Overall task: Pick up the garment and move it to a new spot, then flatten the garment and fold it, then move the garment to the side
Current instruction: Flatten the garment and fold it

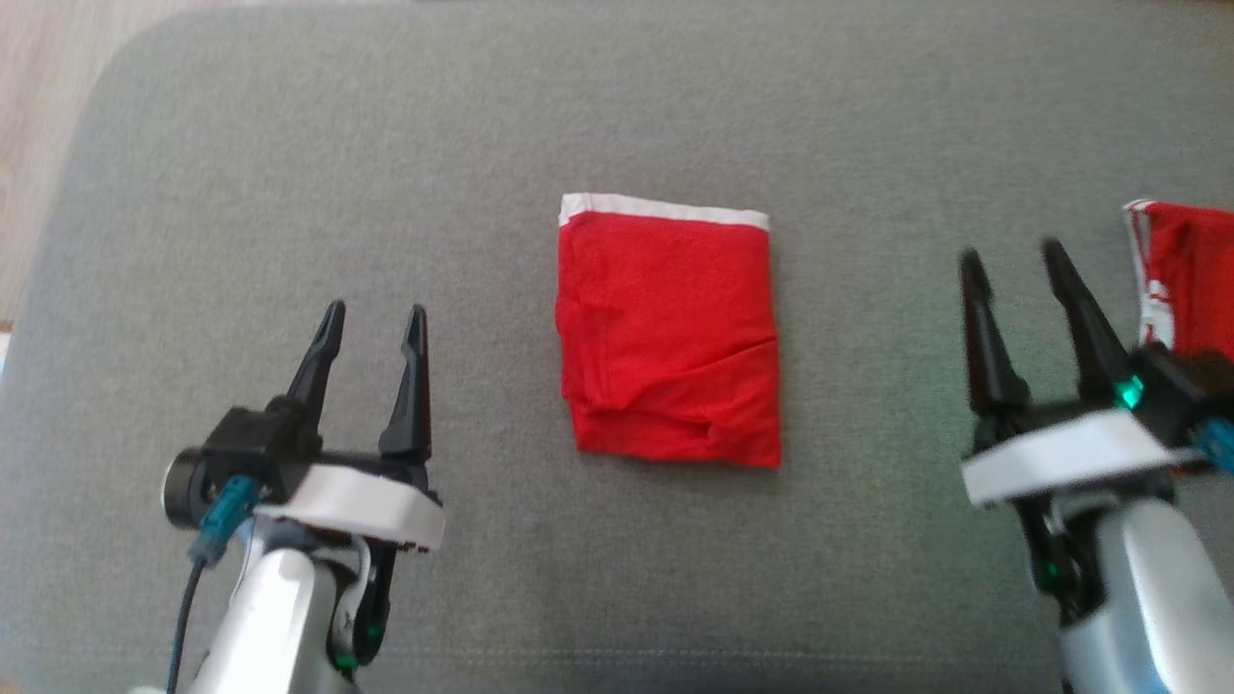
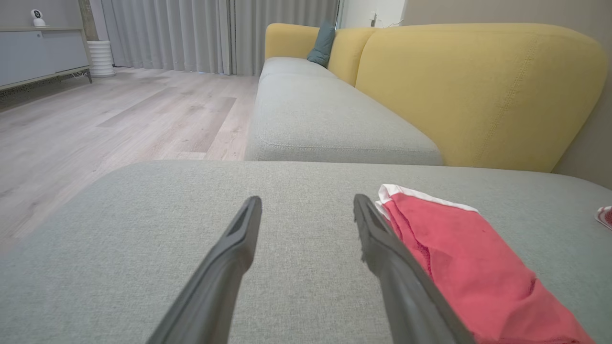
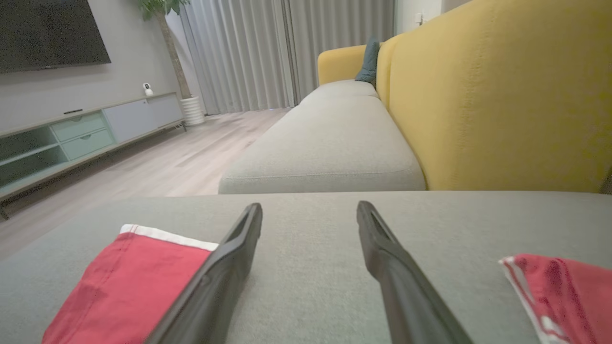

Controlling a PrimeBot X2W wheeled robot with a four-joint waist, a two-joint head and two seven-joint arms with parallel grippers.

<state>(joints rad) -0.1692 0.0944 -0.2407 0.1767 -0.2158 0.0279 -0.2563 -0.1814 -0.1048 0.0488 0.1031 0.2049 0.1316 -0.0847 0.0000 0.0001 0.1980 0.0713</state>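
Released and empty at the left gripper (image 1: 374, 313), near left, above the grey sofa cushion (image 1: 289, 145). Likewise at the right gripper (image 1: 1010, 255), near right, fingers spread. Between them, touching neither, flat on the cushion: folded red garment (image 1: 670, 337), white band along its far edge. Just right of the right gripper, a second red-and-white garment (image 1: 1191, 280).

bare cushion (image 1: 386, 145) around garment (image 1: 670, 337), red cloth (image 1: 1191, 280) far right
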